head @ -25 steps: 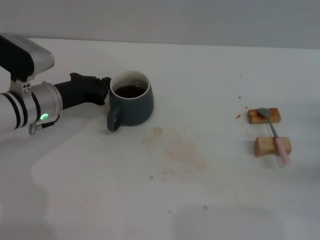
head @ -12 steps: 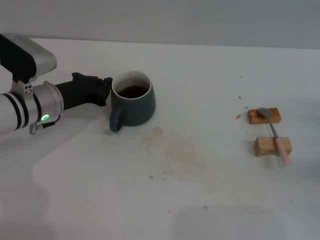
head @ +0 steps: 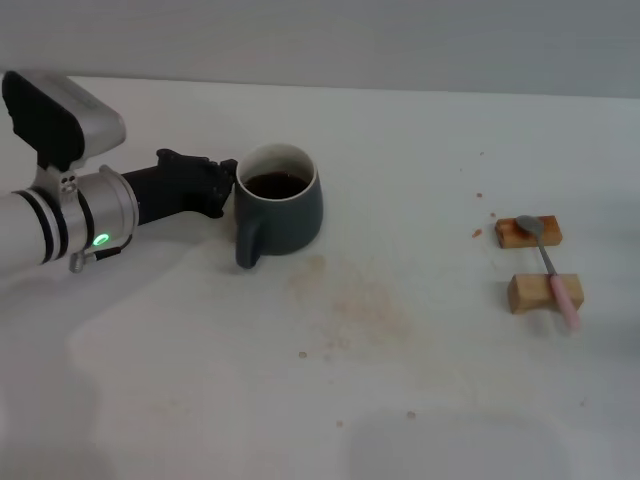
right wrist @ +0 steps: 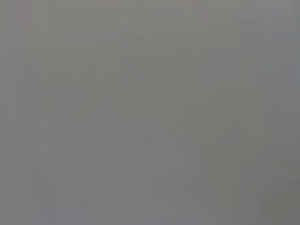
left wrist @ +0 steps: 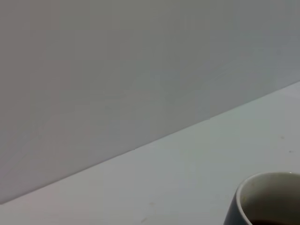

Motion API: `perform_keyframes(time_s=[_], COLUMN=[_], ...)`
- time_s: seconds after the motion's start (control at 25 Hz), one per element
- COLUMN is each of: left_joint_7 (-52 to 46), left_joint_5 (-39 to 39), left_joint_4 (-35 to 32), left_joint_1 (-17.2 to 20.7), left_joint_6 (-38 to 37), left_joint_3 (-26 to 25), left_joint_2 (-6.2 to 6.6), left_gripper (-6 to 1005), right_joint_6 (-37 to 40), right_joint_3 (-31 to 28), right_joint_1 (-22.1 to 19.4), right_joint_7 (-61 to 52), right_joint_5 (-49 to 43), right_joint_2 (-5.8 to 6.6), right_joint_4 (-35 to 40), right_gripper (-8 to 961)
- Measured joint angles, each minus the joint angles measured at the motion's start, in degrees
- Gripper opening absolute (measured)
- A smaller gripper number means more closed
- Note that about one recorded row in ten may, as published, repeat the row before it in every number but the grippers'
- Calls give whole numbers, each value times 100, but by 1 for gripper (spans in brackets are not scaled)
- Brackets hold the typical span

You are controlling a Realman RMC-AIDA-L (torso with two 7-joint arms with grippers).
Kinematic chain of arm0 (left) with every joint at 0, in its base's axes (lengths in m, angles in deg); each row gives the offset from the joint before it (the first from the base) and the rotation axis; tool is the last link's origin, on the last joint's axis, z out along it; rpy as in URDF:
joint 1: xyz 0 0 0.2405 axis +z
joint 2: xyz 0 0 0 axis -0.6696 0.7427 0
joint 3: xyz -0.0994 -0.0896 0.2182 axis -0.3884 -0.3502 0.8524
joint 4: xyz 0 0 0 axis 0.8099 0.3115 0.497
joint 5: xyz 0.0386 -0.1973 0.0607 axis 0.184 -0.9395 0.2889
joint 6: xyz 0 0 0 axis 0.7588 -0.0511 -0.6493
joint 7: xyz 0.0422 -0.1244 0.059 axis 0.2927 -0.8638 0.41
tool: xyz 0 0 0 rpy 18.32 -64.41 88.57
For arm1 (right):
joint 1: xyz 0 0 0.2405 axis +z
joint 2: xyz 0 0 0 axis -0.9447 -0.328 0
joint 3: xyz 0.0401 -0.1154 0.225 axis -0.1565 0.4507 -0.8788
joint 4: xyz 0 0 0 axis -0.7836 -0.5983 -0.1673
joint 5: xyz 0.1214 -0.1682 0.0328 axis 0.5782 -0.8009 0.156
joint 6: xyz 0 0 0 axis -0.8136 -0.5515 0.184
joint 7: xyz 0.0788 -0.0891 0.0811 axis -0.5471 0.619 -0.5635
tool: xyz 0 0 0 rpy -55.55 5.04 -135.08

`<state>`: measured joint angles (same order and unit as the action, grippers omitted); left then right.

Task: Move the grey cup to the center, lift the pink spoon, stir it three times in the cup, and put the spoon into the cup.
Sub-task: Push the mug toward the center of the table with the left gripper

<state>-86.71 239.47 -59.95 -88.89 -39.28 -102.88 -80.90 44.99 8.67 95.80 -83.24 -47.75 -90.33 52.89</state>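
Left hand (head: 222,180) low over the desk (head: 400,380), its black tip right against the outer wall of the grey cup (head: 281,205), on the side away from the desk's middle. The hand is pressed almost together; its tip is in view beside the cup. Placement reads as a shove, not a lift: contact is on the wall, not at the handle, which points toward the robot. Dark liquid sits in the cup, so a flat slide makes sense.

Left wrist view catches only the cup's rim, close ahead of the hand.

Pink spoon (head: 550,267) lies well apart from the hand, beyond the cup, bridged across two wooden blocks (head: 543,292), likely so the handle stays clear of the desk for an easy pinch.

Right hand not in view.

Stain patch (head: 350,300) lies just in front of the cup.
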Motion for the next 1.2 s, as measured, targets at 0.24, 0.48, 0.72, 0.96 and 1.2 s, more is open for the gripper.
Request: perform_keyframes(time_s=[0.24,0.48,0.72,0.96,1.2], left_joint_7=[10,18,31,31,84], left_joint_5=[1,2,1,1,2], left_joint_4=[11,12,7,10,15], left_joint_1=[1,16,-4,-40,-50], left_joint_6=[-127,-343,-467,-474,-543], left_joint_3=[11,32,157,286,310], left_joint_2=[-66,-94,-173,-263,-347], left_gripper=[88,90,92,94,96], right_joint_6=[0,0,0,1,1], right_joint_3=[5,26,26,27,33], right_joint_1=[2,2,0,-21,-39], right_joint_7=[0,0,0,0,0], right_joint_5=[-6,-6,-6,-11,-14], right_joint_2=[0,0,0,0,-2], right_joint_4=[0,0,3,9,9], right_gripper=[608,607,607,607,607])
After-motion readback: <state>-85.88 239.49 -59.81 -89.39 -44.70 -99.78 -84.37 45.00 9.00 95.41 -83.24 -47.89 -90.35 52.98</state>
